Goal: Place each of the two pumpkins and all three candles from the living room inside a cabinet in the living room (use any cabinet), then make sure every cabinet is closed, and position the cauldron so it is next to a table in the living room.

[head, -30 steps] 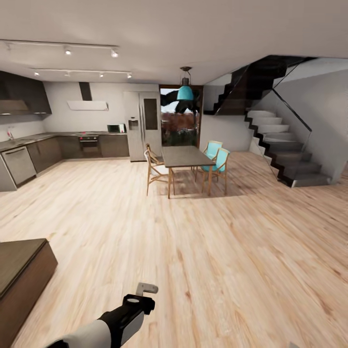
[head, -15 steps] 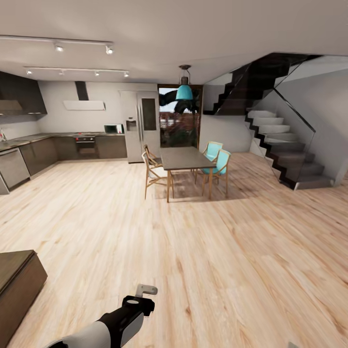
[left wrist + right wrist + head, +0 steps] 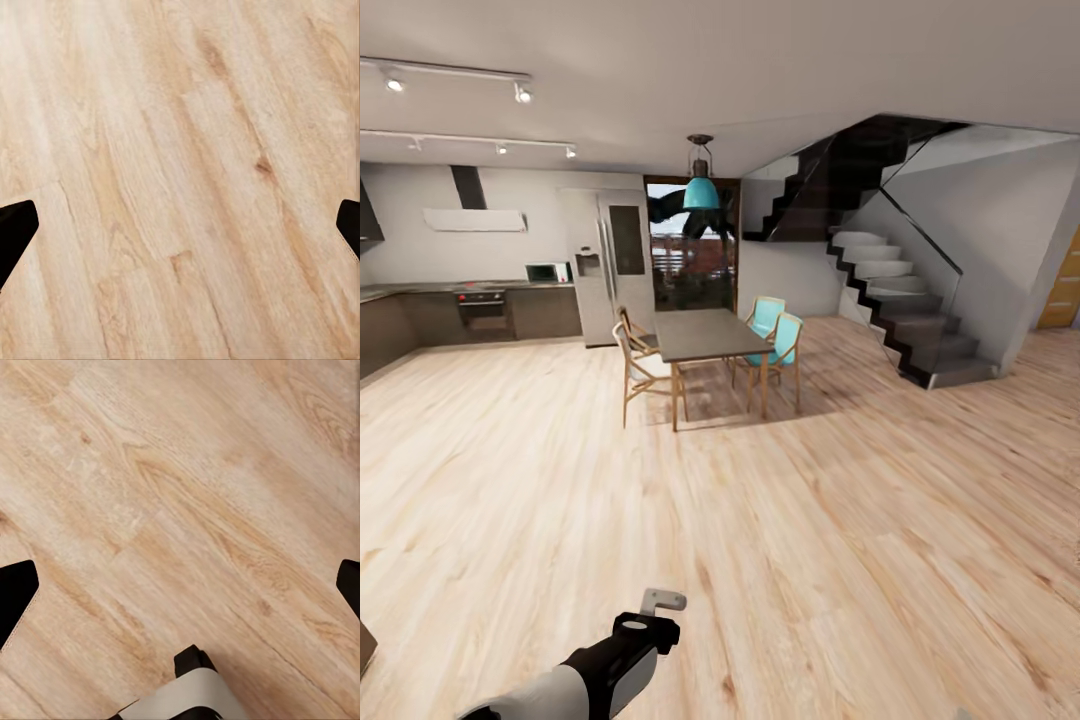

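The left hand hangs over bare floor with its two dark fingertips spread wide and nothing between them. The right hand is likewise spread apart and empty above the boards, with a black-and-white part of the robot just below it. In the head view the left arm, white sleeve and black wrist, reaches forward low at the near edge.

All around lies the pale wood plank floor, open from the robot to the far walls. Well ahead stands a dark-topped rectangular dining table with thin wooden legs, with two white-seated wooden chairs on its left side and two turquoise chairs on its right. A turquoise pendant lamp hangs above it. Behind are a steel double-door fridge, dark kitchen counters with an oven and a small microwave. At right a dark staircase with a glass side climbs leftward. No writing is readable.
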